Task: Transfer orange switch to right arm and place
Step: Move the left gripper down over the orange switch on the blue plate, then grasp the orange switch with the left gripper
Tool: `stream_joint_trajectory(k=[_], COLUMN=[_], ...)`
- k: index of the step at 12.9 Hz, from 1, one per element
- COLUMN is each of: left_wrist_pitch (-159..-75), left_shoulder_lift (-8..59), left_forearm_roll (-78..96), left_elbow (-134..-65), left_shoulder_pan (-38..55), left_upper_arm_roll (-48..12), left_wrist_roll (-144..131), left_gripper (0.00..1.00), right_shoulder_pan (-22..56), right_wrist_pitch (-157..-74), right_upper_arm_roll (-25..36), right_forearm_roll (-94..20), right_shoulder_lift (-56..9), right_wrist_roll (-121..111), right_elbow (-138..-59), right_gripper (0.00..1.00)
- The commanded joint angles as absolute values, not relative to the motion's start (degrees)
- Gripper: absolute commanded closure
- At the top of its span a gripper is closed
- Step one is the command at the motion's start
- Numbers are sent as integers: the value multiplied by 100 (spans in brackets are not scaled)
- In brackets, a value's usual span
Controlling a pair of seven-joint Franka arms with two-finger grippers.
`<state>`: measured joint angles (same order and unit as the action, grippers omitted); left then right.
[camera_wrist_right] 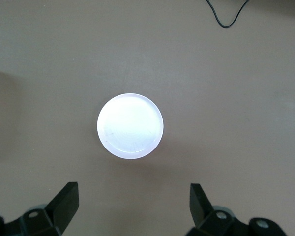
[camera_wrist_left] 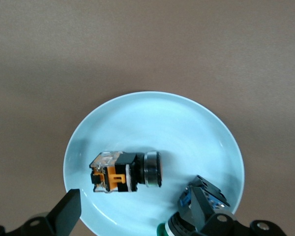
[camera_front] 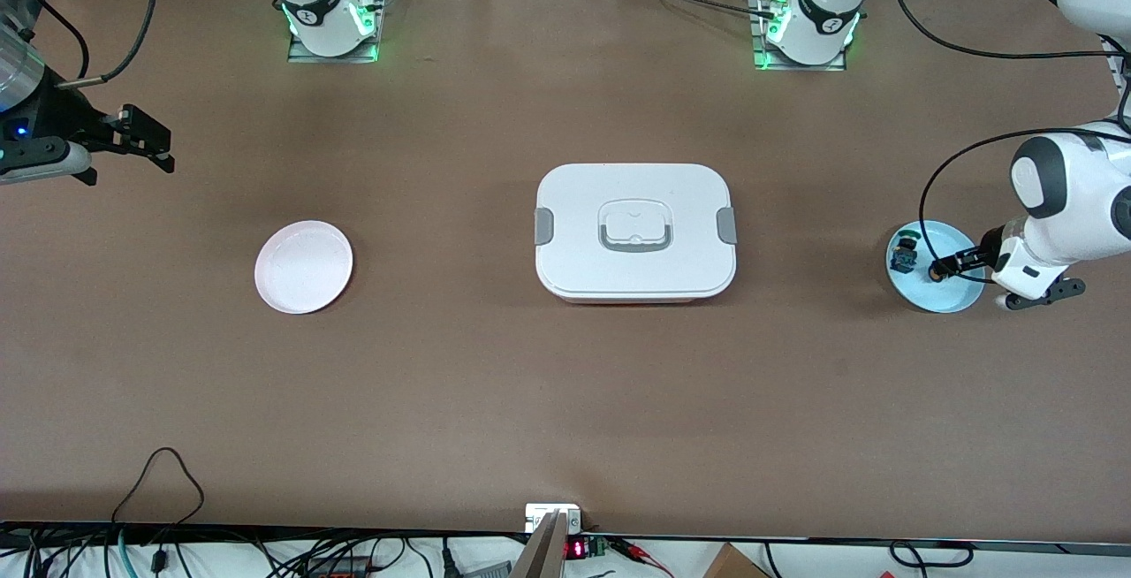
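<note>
The orange switch (camera_wrist_left: 124,172), black-bodied with orange parts, lies on its side in the light blue plate (camera_wrist_left: 152,110) at the left arm's end of the table; it shows small in the front view (camera_front: 933,275). My left gripper (camera_wrist_left: 135,210) is open low over the plate, its fingers (camera_wrist_left: 69,210) either side of the switch and not touching it; it also shows in the front view (camera_front: 944,267). My right gripper (camera_front: 162,147) is open and empty, waiting above the right arm's end of the table; it also shows in the right wrist view (camera_wrist_right: 132,201).
A green-capped blue switch (camera_wrist_left: 202,199) lies in the same blue plate (camera_front: 950,295), beside one left finger. A pale pink plate (camera_front: 303,266) lies under my right gripper's camera (camera_wrist_right: 130,126). A closed white lunch box (camera_front: 634,229) stands mid-table.
</note>
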<state>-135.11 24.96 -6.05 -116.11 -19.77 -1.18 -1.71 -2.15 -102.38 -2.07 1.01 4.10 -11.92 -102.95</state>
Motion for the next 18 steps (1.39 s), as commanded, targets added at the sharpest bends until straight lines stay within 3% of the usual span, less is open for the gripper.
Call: stream_joint_trajectory(k=[1, 15, 18], left_wrist_pitch=[-13982, -15108, -15108], left_shoulder_lift=[2311, 2786, 2804], left_forearm_roll=[-703, -703, -703], left_elbow=[-12032, -12252, -12243], left_shoulder_pan=[-2101, -2224, -2241], left_upper_arm_roll=[-158, -167, -167], left_wrist_roll=[-44, 97, 97], left_gripper=[2, 1, 9], right_shoulder_pan=[-255, -228, -211], right_wrist_pitch=[-10151, -10143, -10151], right_upper_arm_roll=[-237, -264, -255], right_forearm_roll=[114, 105, 105], right_shoulder_lift=[378, 422, 422], right_wrist_roll=[-1187, -1169, -1169], right_elbow=[-10204, -10187, -10187], right_gripper=[0, 0, 0])
